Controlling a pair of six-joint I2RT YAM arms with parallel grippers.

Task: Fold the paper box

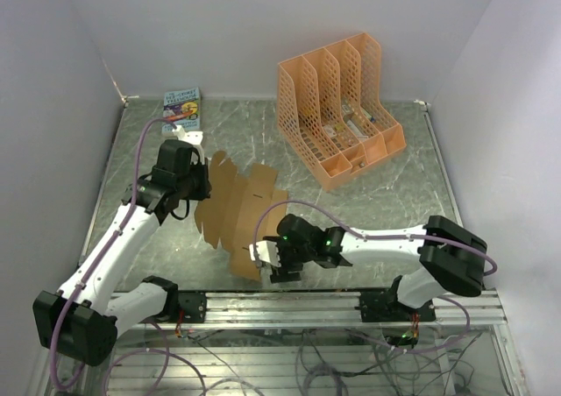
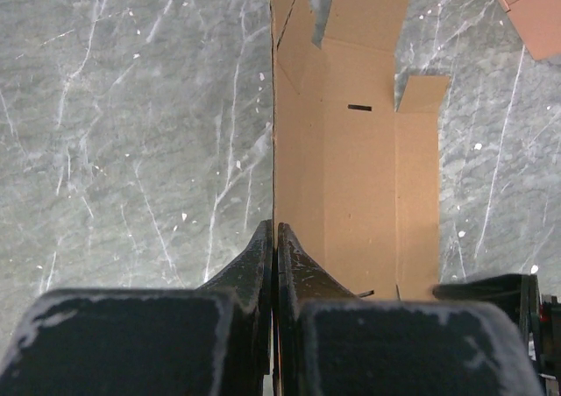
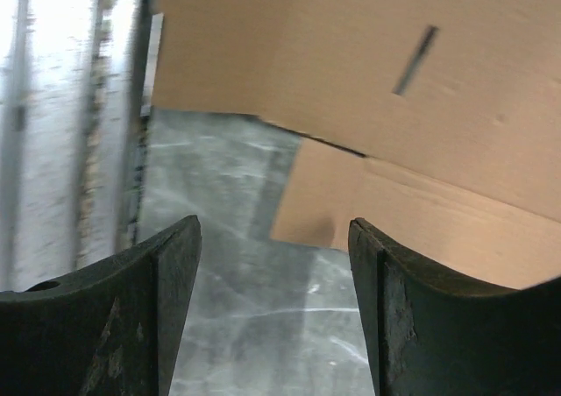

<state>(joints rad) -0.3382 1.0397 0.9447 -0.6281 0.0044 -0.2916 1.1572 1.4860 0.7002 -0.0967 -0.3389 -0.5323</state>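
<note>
Grey marbled table (image 1: 394, 194), white walls on three sides. The paper box (image 1: 241, 208) lies roughly mid-table, a plain tan sheet w/ creases and tabbed flaps, mostly unfolded. One long side panel is raised upright in the left wrist view (image 2: 359, 177).

L gripper (image 1: 203, 170) sits at the box's 10 o'clock edge, fingers (image 2: 263, 260) pressed together, pinching that upright panel's edge.

R gripper (image 1: 263, 258) is at the box's 6 o'clock end, jaws spread. Nothing sits btwn them in the right wrist view (image 3: 273, 300), and the cardboard (image 3: 351, 72) lies just beyond the tips. Can't tell if it touches.

Orange rack (image 1: 337, 107) stands at 1 o'clock from the box, well apart. Small printed book (image 1: 181, 107) is at 11 o'clock, by the far wall.
</note>
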